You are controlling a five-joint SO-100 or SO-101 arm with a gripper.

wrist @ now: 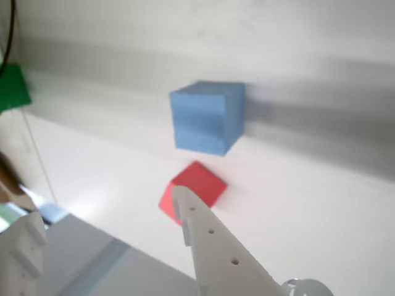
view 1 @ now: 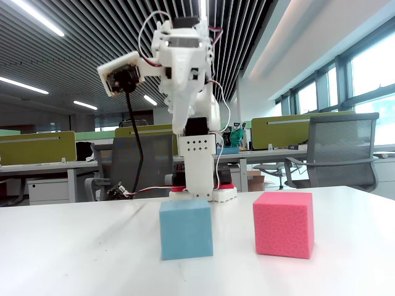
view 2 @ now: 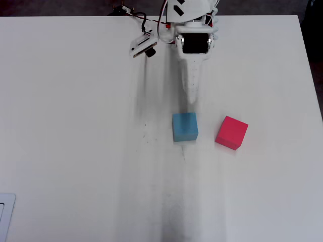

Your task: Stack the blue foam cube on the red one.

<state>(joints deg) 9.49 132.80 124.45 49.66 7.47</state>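
Note:
The blue foam cube (view 2: 184, 126) sits on the white table just in front of my gripper (view 2: 192, 101), which points down at the cube's far side and hangs above the table. The red one (view 2: 231, 132), a pink-red cube, stands to its right in the overhead view, a small gap apart. From the front, the low end of my gripper (view 1: 200, 185) shows well above the blue cube, and the red cube (view 1: 284, 223) stands free. In the wrist view the jaws of my gripper (wrist: 105, 209) stand apart and empty, one fingertip (wrist: 185, 206) overlapping the red cube (wrist: 200, 182) below the blue cube (wrist: 207, 117).
My arm's base (view 2: 194, 15) stands at the table's far edge, with the wrist camera (view 1: 120, 74) and its black cable (view 1: 137, 148) to one side. A pale object (view 2: 5, 217) pokes in at the overhead view's lower left. An office chair (view 1: 342, 148) and desks stand behind the table.

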